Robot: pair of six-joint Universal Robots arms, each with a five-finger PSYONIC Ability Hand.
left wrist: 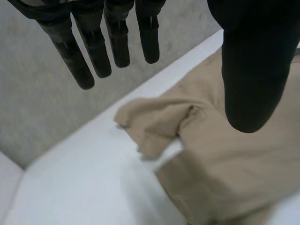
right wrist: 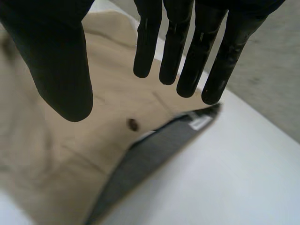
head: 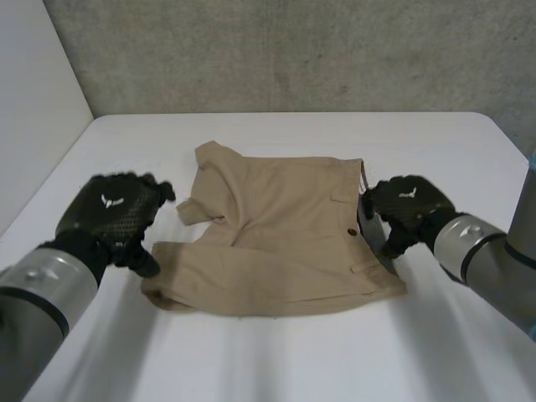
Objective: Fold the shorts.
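Observation:
The tan shorts (head: pixel 276 243) lie folded over in the middle of the white table (head: pixel 276 360), one leg end crumpled at the far left. My left hand (head: pixel 113 213) hovers just left of the shorts, open. In the left wrist view its straight fingers (left wrist: pixel 93 51) and thumb (left wrist: pixel 253 56) hold nothing above the crumpled leg end (left wrist: pixel 154 126). My right hand (head: pixel 402 205) is at the waistband on the shorts' right edge. In the right wrist view its fingers (right wrist: pixel 187 51) are straight and spread above the upturned waistband with its dark lining (right wrist: pixel 150 159), white label (right wrist: pixel 200 123) and button (right wrist: pixel 132 124).
A grey wall (head: pixel 293 50) runs behind the table and a white panel (head: pixel 33 109) stands along its left side. Bare table surface lies in front of the shorts and to both sides.

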